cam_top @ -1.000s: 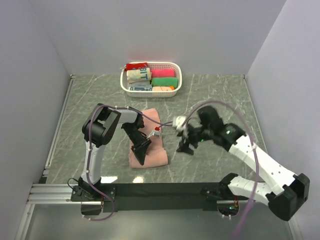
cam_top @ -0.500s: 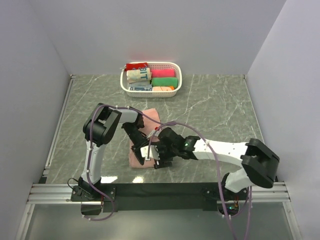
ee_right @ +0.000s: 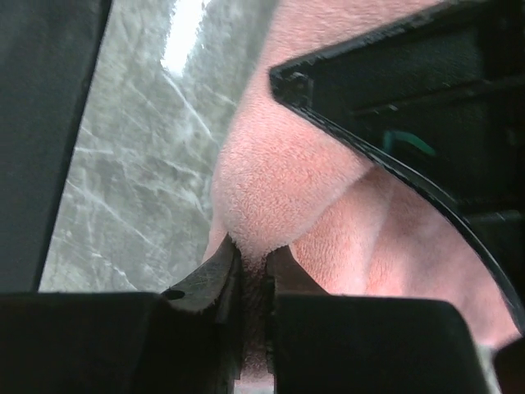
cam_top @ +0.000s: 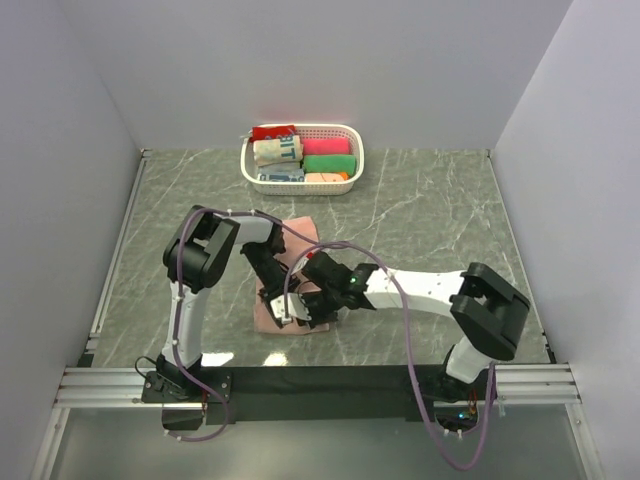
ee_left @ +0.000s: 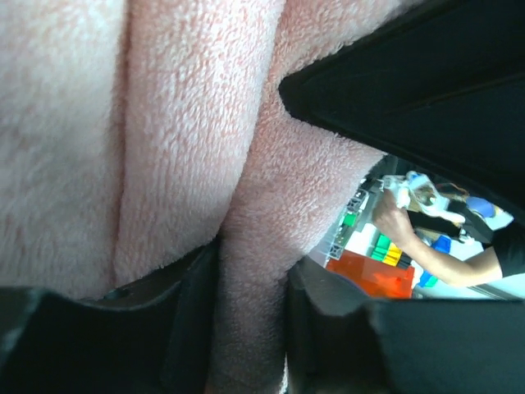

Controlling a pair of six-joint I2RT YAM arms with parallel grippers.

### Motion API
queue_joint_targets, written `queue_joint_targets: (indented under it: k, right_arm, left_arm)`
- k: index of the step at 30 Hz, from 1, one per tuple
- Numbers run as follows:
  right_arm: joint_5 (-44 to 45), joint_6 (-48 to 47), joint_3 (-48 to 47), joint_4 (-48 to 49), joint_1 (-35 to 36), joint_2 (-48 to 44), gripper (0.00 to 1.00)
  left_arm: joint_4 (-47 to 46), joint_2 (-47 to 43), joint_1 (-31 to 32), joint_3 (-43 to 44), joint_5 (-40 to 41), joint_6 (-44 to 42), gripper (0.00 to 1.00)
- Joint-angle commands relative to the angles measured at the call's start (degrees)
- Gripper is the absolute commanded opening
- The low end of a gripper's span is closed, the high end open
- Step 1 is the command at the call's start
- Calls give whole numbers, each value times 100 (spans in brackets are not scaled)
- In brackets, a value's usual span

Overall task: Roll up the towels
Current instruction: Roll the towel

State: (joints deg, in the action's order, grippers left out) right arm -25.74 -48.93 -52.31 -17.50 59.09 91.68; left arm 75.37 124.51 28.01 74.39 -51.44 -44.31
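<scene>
Starting at the left, the left end effector [ee_left: 250, 271] is partly open around a raised fold of the plain salmon-pink terry-cloth towel [cam_top: 305, 232], the pile lying between its two dark fingers. We take this as setting up a hold on the near edge so the cloth can be turned over on itself. The towel lies flat on the grey marble-patterned bench [cam_top: 430, 200], left of centre, with its long side running away from the arm bases toward the white plastic basket [cam_top: 356, 150] at the back. Just to the right, the right end effector [ee_right: 253, 254] is clamped on a rounded lip of the same towel near its right edge. The two grippers sit side by side, which we judge keeps the roll even across its width. From above, both wrists crowd over the near half of the towel, so we cannot tell how far any roll has formed. Each wrist view is partly blocked by a black part of the other arm, and the towel's far end is cut off there.
</scene>
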Motion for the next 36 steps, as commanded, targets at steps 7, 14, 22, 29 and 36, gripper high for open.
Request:
queue_joint_targets:
  k: [7, 14, 22, 29, 36]
  right_arm:
    - [-1135, 49, -1043, -2169, -116, 886, 0]
    - [-1750, 436, -1641, -2618, -626, 1378, 0]
    - [-2426, 393, -2010, -3372, -925, 1791, 0]
    - [-3271, 94, -2870, -4534, -1321, 2897, 0]
    - [-3552, -152, -3618, -5307, -1637, 3848, 0]
  left_arm:
    - [-823, -620, -893, 611, 864, -481, 47]
    - [-577, -954, -1675, 893, 794, -569, 49]
    - [-382, -1865, -2624, 807, 513, -693, 51]
    - [-1647, -4432, -2713, -1161, 793, -482, 55]
    - [-2325, -6989, -1846, -2744, 1627, -614, 63]
